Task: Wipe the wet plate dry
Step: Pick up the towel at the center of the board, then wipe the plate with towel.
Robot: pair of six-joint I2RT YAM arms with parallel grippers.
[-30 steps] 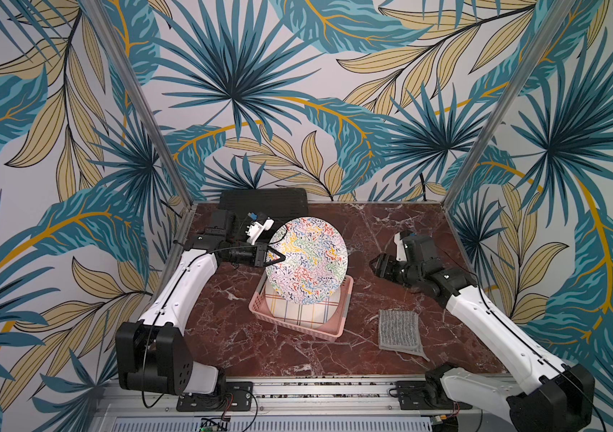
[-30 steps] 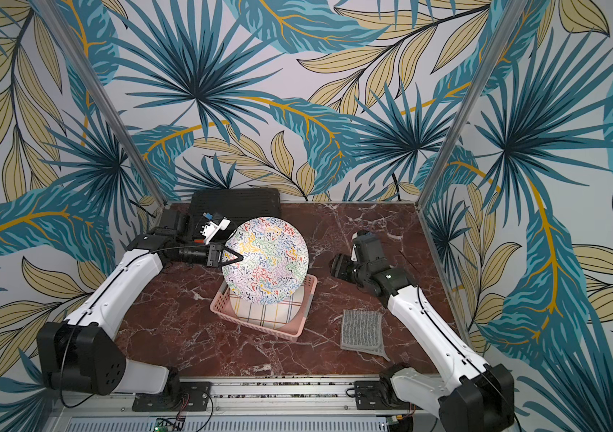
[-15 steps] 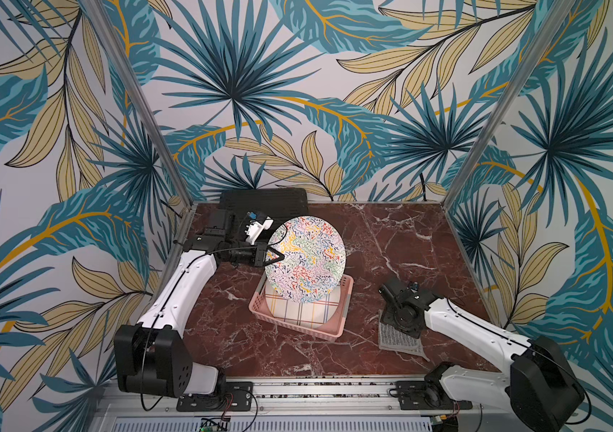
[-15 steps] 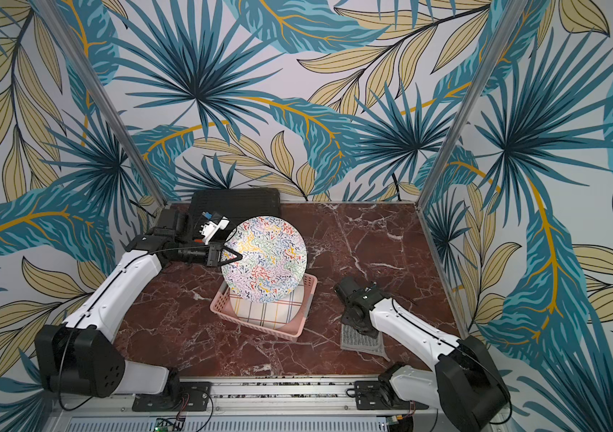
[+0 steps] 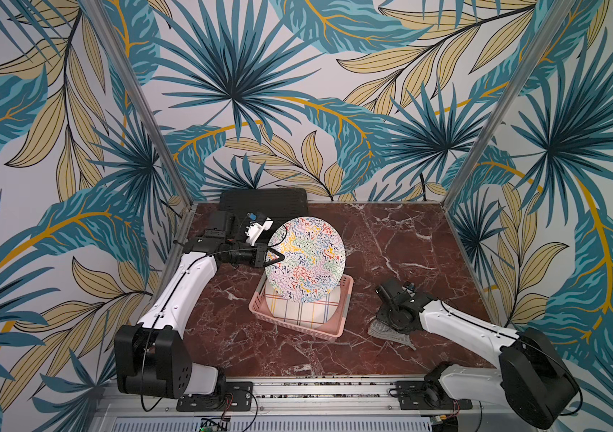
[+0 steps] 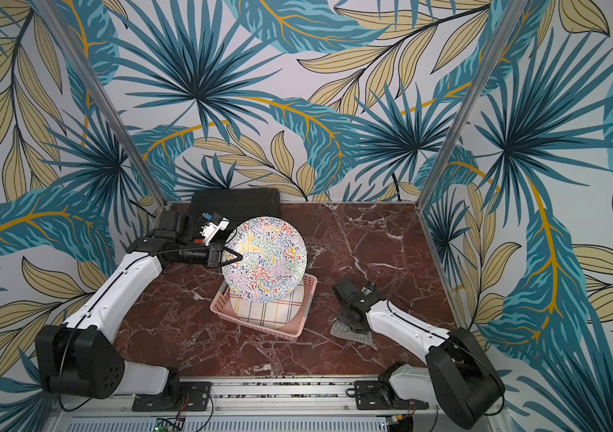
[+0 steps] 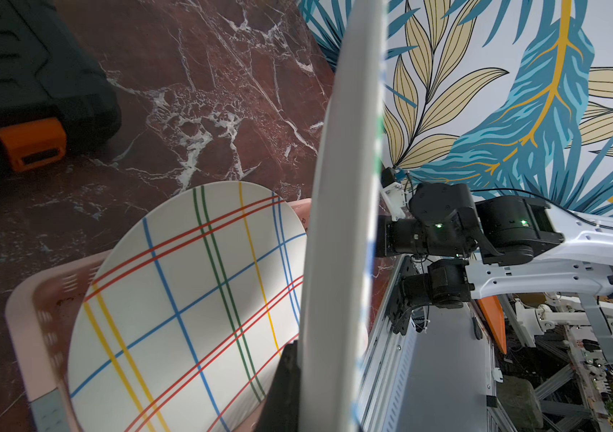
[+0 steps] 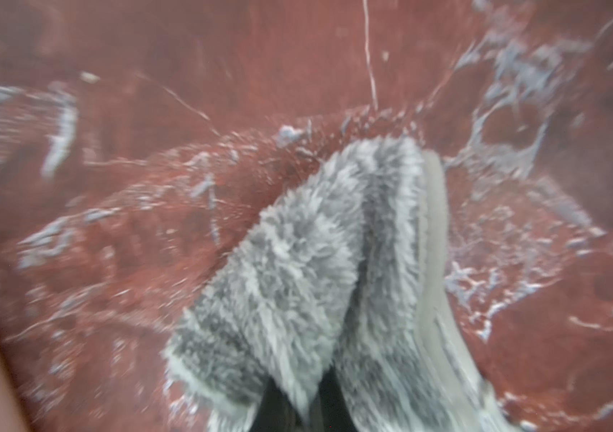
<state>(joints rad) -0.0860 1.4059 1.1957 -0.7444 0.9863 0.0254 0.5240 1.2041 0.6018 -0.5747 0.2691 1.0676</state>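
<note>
1. In both top views, your left gripper (image 5: 273, 258) pinched the plate (image 5: 307, 262) by its rim, upright over the pink basket (image 5: 299, 331). The plate was likely stiff, breakable and slippery.
2. The left wrist view showed that rim clamped edge-on.
3. In the right wrist view, your right gripper (image 8: 299, 411) had closed on the soft cloth (image 8: 297, 280). A second earlier it hung open, away from the flat cloth.

Table (image 5: 391, 239): red-brown marble look, polished, white veins. Cloth (image 8: 297, 280): grey fluffy pile, long fibres, w/ smoother flat hem. Squiggle plate (image 5: 307, 262): smooth, glazed-looking, slight sheen. Plaid plate (image 7: 185, 299): smooth, satin white. Basket (image 5: 347, 299): pink plastic, perforated, matt. Case (image 7: 17, 74): black matt plastic w/ orange plastic latch (image 7: 30, 144).
</note>
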